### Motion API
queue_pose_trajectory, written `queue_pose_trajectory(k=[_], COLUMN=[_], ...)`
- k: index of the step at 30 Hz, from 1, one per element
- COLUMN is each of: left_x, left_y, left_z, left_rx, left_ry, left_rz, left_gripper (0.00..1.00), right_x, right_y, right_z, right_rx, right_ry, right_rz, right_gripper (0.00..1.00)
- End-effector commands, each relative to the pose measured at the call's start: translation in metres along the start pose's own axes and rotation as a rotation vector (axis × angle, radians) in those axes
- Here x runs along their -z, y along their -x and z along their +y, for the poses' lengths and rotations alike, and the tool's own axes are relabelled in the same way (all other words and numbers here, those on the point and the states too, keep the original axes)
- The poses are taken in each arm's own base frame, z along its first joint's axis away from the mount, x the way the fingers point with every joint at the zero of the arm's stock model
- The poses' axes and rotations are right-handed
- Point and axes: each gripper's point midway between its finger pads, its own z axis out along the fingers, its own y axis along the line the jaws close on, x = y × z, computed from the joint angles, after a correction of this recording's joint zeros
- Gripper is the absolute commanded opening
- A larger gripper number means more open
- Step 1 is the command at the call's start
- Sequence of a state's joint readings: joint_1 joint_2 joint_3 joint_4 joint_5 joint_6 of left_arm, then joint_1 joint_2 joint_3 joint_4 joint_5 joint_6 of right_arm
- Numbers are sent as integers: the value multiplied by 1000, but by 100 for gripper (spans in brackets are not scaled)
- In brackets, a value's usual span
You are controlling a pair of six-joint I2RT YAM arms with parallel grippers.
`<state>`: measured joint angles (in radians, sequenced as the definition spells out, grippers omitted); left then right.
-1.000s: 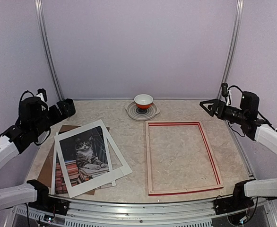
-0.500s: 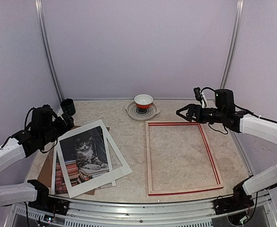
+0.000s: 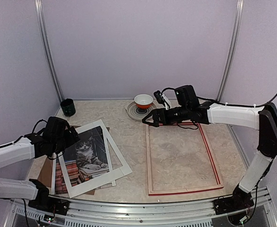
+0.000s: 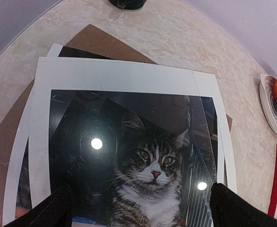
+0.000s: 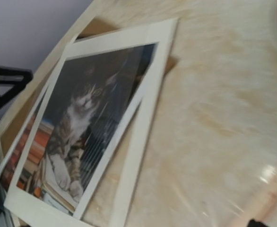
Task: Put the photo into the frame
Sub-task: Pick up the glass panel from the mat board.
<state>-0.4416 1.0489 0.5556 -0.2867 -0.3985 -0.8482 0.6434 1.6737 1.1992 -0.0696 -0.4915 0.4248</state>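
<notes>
Photo (image 3: 84, 150) lies at left, sandwiched under the white mat (image 4: 119, 78) and over the brown backing board (image 4: 96, 40), so we judge it needs freeing first. The frame (image 3: 148, 156) waits back-up at right. Our left gripper (image 3: 68, 137) hovers above the cat, fingers spread wide, empty (the right gripper (image 3: 149, 119) is open and empty too).

The top view overlooks the whole table (image 3: 136, 142); both wrist views look closely at the photo (image 4: 148, 170).

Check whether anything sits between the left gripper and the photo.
Yes: the white mat lies on top of the photo, covering its edges, directly under the open left gripper. Glare suggests a clear sheet over it too.
</notes>
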Motion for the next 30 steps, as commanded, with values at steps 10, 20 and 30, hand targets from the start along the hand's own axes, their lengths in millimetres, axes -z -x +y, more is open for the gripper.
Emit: queue_pose_trajectory(k=[10, 20, 30], left_x=[-12, -24, -34], left_y=[-22, -45, -60], left_z=[0, 1, -4], left_rx=[5, -11, 3], left_ry=[1, 13, -25], left_rz=[25, 77, 113], left_gripper=[99, 99, 99], right_x=[-111, -149, -173], right_y=[-35, -71, -104], right_z=[45, 70, 85], right_rx=[113, 140, 145], right_ry=[123, 198, 210], right_rz=[260, 376, 446], right_gripper=[99, 99, 99])
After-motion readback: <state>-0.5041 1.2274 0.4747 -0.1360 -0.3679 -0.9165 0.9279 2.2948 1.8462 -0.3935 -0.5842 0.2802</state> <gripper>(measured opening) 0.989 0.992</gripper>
